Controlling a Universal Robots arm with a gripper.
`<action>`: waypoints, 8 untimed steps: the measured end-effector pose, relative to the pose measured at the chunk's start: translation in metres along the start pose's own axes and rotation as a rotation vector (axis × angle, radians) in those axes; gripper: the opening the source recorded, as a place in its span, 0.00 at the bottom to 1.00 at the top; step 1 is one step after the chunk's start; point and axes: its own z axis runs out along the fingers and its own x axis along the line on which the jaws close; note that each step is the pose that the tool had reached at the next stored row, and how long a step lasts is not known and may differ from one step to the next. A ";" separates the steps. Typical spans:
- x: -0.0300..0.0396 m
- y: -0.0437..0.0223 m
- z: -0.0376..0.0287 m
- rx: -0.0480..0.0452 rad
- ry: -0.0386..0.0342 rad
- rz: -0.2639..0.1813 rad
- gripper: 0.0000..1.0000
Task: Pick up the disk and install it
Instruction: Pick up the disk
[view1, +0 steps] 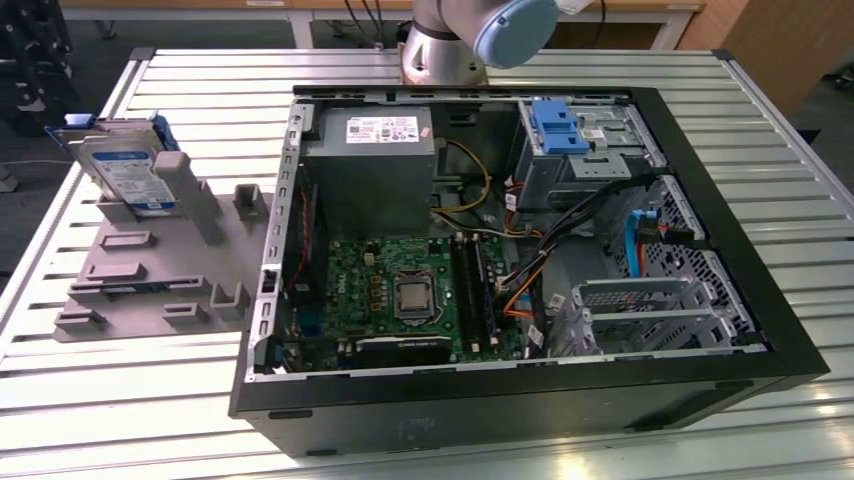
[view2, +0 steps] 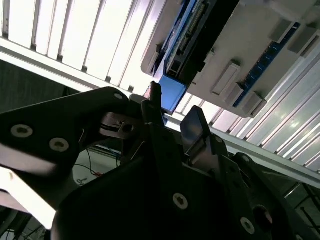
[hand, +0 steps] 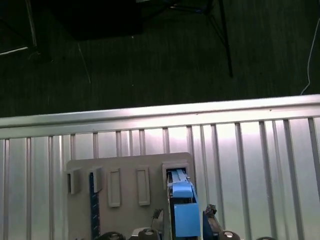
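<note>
Disk (view1: 127, 175): stands on edge, tilted back a little, in a slot of a grey holder plate (view1: 147, 270). Its white-and-blue label faces the camera in the exterior view, and a blue side rail shows along its far edge. It is not yet in the computer.

Disk in both wrist views: its blue rail end (hand: 181, 195) rises out of the plate's slot (hand: 125, 170). In the second wrist view the same blue end (view2: 172, 92) shows beside the plate (view2: 250, 45).

Hand (hand: 183, 222): released, with its fingers (hand: 210, 220) spread and grasping nothing. The blue rail end appears between the two fingers. In the second wrist view the hand (view2: 172, 112) hangs clear of the disk with no contact showing.

Holder plate: lies flat on the slatted metal tabletop (view1: 200, 70), at the exterior view's left of the computer case (view1: 534, 400) and just beside it.

Computer case: lies on its side with the side panel off. The grey power supply (view1: 367, 165) is at the far end and the green motherboard (view1: 380, 290) in the middle. The blue bracket with its metal cage (view1: 554, 125) is toward the exterior view's right.

Arm (view1: 461, 35): its base rises at the far edge of the tabletop, behind the case.

Floor (hand: 150, 50): dark, beyond the tabletop's edge (hand: 250, 150) in the first wrist view.
</note>
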 end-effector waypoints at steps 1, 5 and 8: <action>0.0000 -0.0001 0.0006 -0.0002 0.0006 -0.016 0.43; 0.0000 0.0000 0.0008 -0.0003 0.0015 -0.021 0.44; 0.0000 0.0007 0.0025 0.0079 0.0012 -0.021 0.50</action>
